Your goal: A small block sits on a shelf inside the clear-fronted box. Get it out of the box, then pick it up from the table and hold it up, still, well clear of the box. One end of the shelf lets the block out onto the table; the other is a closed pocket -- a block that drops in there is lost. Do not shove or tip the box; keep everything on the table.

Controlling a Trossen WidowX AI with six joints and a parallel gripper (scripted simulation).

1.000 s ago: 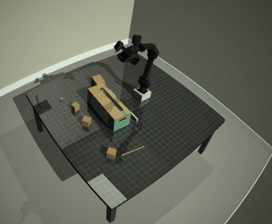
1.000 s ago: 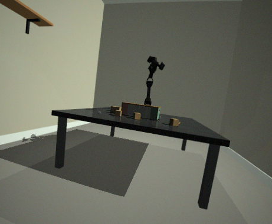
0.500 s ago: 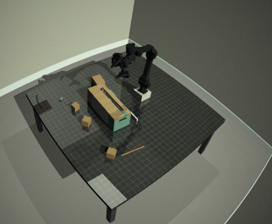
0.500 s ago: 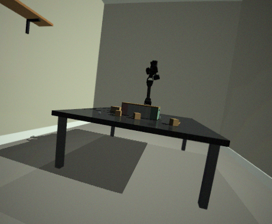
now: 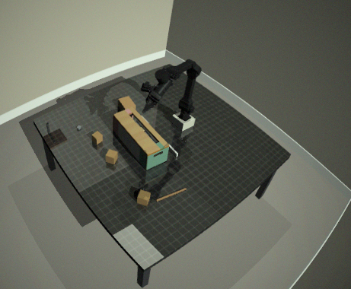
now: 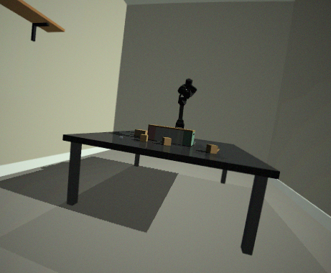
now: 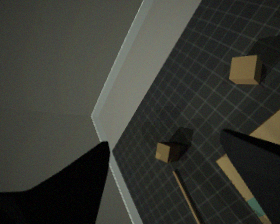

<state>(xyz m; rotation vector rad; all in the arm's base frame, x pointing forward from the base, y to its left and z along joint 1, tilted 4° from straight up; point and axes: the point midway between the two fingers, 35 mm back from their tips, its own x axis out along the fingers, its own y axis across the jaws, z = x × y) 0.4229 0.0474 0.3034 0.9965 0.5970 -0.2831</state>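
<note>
The box point(image 5: 136, 133) point(image 6: 170, 135) has a wooden top with a long slot, a green end towards the front right and a pink part at its far end. A corner of its wooden top point(image 7: 277, 128) shows at the right of the wrist view. The small block on the shelf cannot be made out in any view. My gripper point(image 5: 145, 95) point(image 7: 164, 141) is open, with nothing between its fingers. It hangs in the air above the box's far, arm-side part, tilted, touching nothing.
Wooden cubes point(image 5: 97, 138) point(image 5: 112, 157) point(image 5: 144, 198) stand in front of the box. A larger wooden block point(image 5: 127, 103) stands at its far end. A thin stick point(image 5: 171, 195) lies near the front cube. A white bar point(image 5: 173, 150) is by the green end. A tiny grey cube point(image 5: 79, 128) lies left.
</note>
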